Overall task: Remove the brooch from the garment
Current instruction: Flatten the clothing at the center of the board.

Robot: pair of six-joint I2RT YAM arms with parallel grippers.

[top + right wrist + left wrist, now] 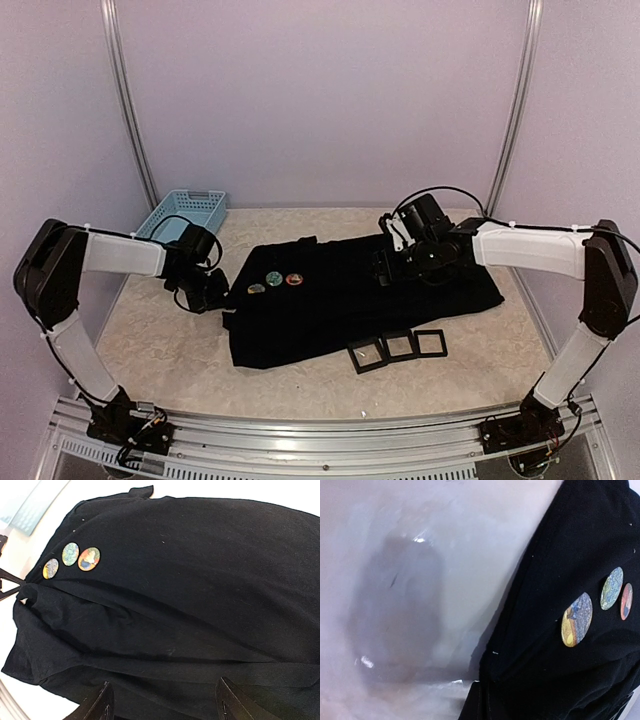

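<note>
The right gripper [164, 682] hangs wide open above the garment [200, 580], well apart from the brooches [71, 554]. The left gripper [215, 297] pinches its edge near them.

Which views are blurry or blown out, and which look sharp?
Left wrist: left half is a defocused grey smear with glare specks, only the garment and brooches readable. Right wrist: garment sharp, table blown out white. Top external: evenly lit, sharp.

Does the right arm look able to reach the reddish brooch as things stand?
Probably yes. The right gripper hovers open above the garment, and only bare black fabric lies between it and the reddish brooch, which sits face up, uncovered.
</note>
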